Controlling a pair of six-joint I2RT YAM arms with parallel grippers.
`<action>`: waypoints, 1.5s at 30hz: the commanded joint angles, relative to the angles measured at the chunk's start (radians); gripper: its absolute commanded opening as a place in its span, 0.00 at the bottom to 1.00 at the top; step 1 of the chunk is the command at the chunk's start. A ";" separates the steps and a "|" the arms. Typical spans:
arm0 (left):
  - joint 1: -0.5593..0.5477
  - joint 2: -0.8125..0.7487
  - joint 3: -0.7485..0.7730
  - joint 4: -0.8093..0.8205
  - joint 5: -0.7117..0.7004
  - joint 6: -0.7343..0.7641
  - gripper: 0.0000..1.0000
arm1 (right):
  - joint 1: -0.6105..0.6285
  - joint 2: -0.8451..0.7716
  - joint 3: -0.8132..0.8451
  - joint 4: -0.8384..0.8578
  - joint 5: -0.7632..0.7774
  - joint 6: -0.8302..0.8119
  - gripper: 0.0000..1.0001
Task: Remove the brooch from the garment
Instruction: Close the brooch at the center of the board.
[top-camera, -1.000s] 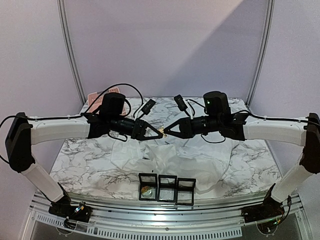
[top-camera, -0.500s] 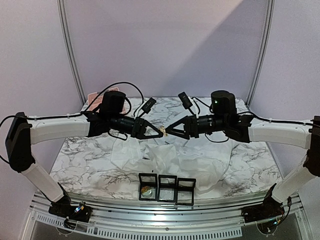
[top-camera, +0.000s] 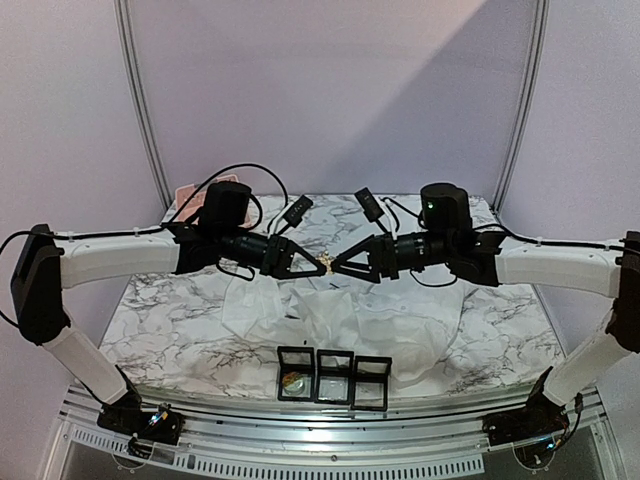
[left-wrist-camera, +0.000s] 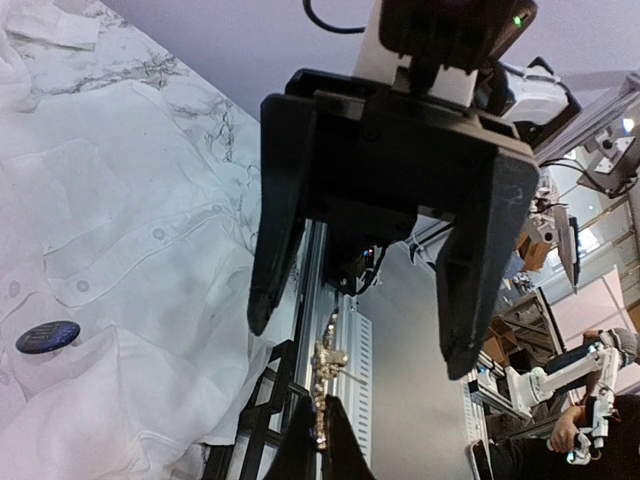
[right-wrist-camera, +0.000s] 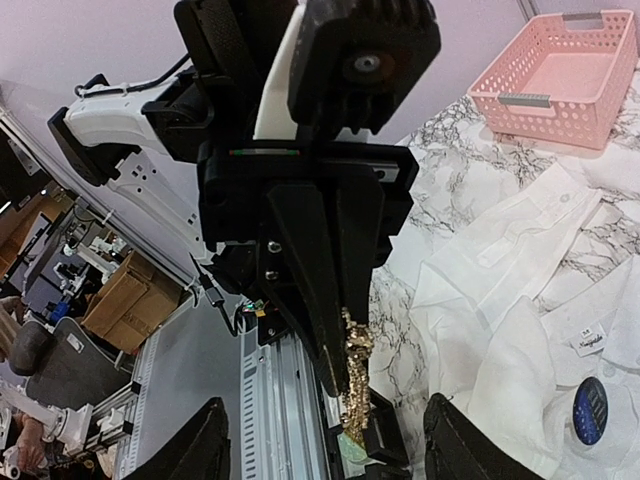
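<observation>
The left gripper (top-camera: 318, 267) is pinching the brooch (right-wrist-camera: 352, 385) above the garment (top-camera: 350, 330), evidently to hold it free, the right gripper (top-camera: 338, 266) flanking it spread-fingered.

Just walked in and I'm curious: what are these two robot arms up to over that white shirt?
The left gripper is shut on a small gold brooch, holding it in the air above the white shirt, which lies crumpled on the marble table. The right gripper faces it tip to tip, jaws open, gripping nothing. So the brooch is off the shirt.
</observation>
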 joint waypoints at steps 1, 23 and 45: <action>-0.012 -0.011 0.008 0.015 0.026 0.027 0.00 | -0.004 0.031 0.001 -0.006 -0.036 0.003 0.62; -0.025 -0.012 0.018 -0.021 0.018 0.057 0.00 | -0.005 0.065 0.040 -0.034 -0.036 0.003 0.31; -0.036 -0.018 0.026 -0.049 0.015 0.087 0.00 | -0.004 0.103 0.071 -0.096 0.023 0.025 0.13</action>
